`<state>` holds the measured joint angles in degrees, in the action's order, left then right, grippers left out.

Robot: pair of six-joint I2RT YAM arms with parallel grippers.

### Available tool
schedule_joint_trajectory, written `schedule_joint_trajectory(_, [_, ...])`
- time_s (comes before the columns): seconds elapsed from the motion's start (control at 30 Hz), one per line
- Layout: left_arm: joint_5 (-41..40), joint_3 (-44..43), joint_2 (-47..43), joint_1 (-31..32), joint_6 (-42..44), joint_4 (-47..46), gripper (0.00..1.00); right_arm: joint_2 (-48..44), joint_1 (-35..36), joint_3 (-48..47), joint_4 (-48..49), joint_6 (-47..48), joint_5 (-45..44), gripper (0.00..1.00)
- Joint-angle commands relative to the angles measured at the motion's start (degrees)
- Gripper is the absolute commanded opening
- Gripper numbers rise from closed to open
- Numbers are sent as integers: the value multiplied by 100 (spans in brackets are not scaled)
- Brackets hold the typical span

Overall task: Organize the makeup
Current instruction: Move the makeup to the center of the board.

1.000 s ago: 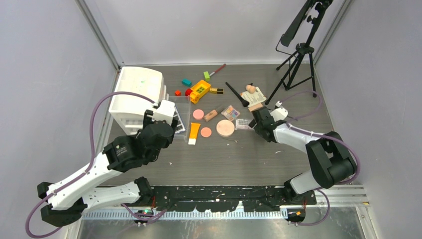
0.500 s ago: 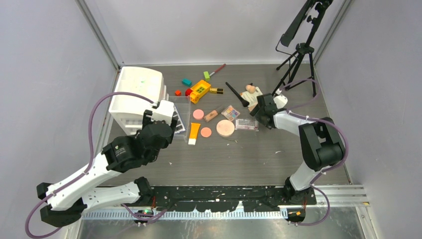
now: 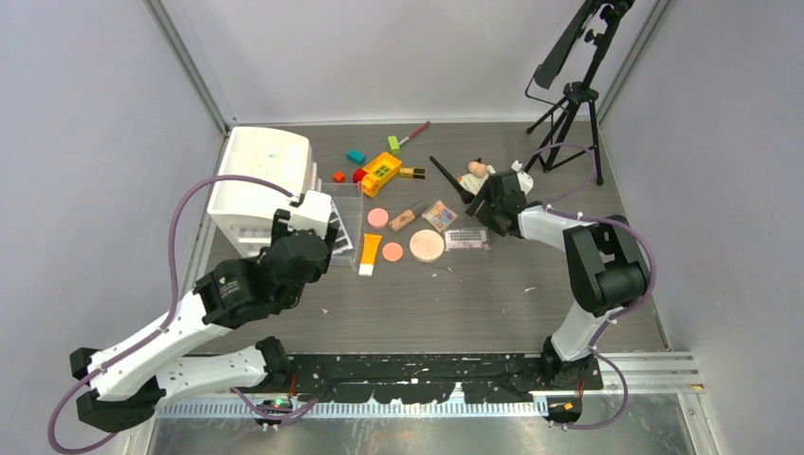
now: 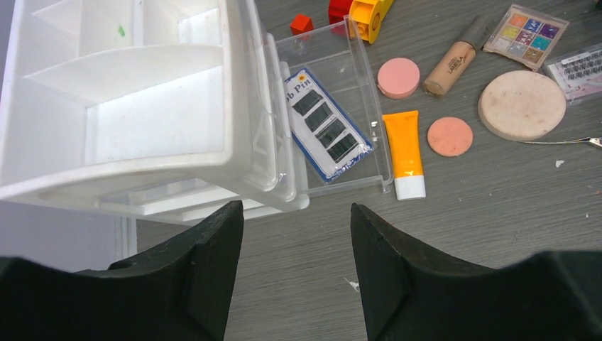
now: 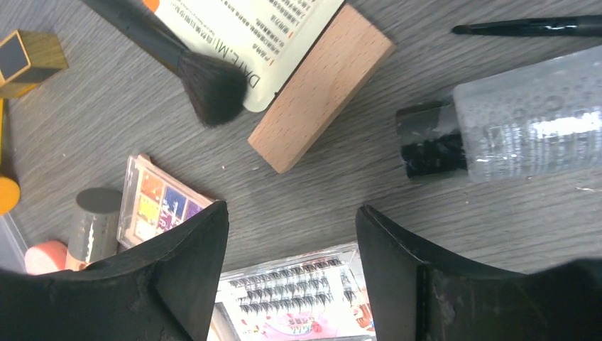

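On the grey wood-grain table (image 3: 474,303), the white plastic drawer organizer (image 3: 256,175) stands left, my left gripper (image 4: 294,220) spread and empty before it. Loose makeup (image 3: 427,245) lies scattered mid-table. My right gripper (image 5: 291,213), spread and empty, hovers just by the clear false-lash tray (image 5: 298,302); I'd centre over it, descend, then pinch its narrow sides.

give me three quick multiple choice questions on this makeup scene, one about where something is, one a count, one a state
1. The orange tube lies: a) inside the clear drawer b) on the table beside the drawer c) atop the white organizer
2. Count of round compacts on the table: a) one b) five c) three
3. The organizer's drawer is: a) pulled open, pin card inside b) shut c) lifted out, upside down
Answers: 1b, it lies just outside the drawer's wall; 2c, pink, peach and a large beige one; 3a, it sticks out with the card flat inside.
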<state>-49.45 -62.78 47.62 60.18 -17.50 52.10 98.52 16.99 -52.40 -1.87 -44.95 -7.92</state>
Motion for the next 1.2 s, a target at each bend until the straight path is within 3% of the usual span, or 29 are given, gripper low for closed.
schedule_joint_trajectory(0.0, [-84, -30, -33, -20, 45, -145, 59, 48, 13, 209, -258, 333, 621, 70])
schedule_joint_trajectory(0.33, [-75, -24, -17, -18, 54, -149, 59, -541, 48, 792, -339, 422, 1159, 68])
schedule_joint_trajectory(0.7, [-54, -24, -28, -18, 64, -156, 59, -316, 58, -95, -1002, 707, -373, 68])
schedule_joint_trajectory(0.93, [-83, -16, -46, -24, 56, -143, 59, 301, 64, -393, -545, 930, 1063, 68])
schedule_joint_trajectory(1.17, [-95, -28, -16, -19, 53, -146, 59, 18, 125, 172, -722, 806, 1560, 68])
